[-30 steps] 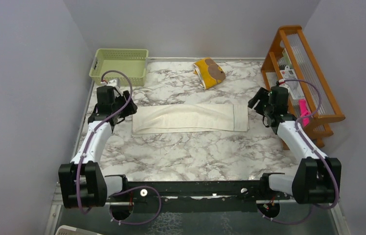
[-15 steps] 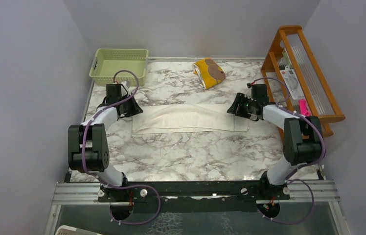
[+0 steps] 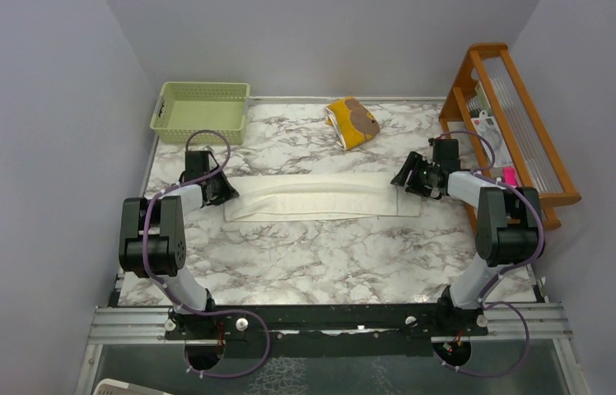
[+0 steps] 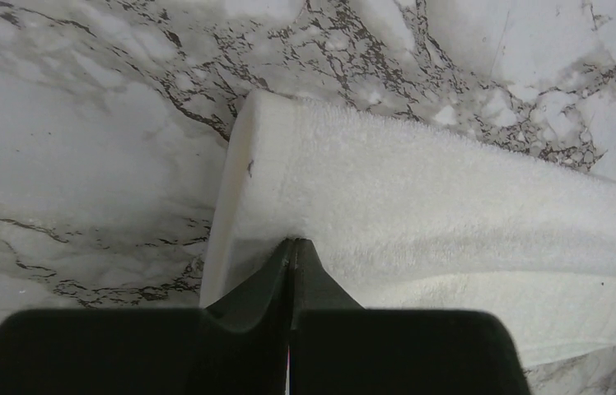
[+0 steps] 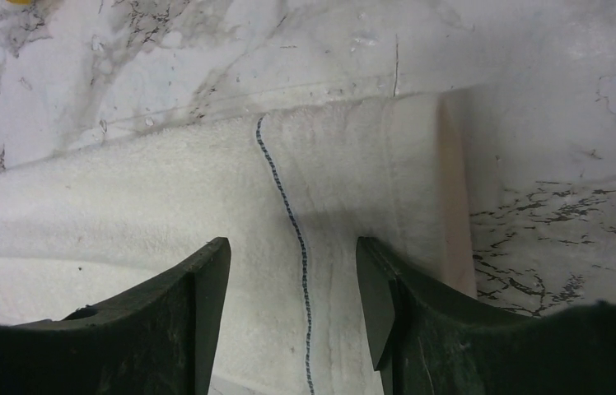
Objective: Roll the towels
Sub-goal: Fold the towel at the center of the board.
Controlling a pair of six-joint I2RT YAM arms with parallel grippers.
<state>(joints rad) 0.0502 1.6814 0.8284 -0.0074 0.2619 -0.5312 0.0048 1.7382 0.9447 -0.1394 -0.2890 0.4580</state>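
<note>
Top external: white towel (image 3: 313, 196) lay stretched along the middle of the table (image 3: 313, 255), between both grippers. Yellow towel (image 3: 352, 122) sat bunched near the far edge, well apart. Left gripper (image 4: 292, 247) was clenched on the white towel's left end. Right gripper (image 5: 292, 280) was spread, fingers straddling the right end at a blue stitch line (image 5: 284, 197).

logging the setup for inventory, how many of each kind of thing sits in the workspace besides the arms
towels: 2 (cream-white towel, mustard-yellow towel)
baskets: 1 (green basket)
racks: 1 (wooden rack; its small contents are too unclear to count)
total: 4
</note>
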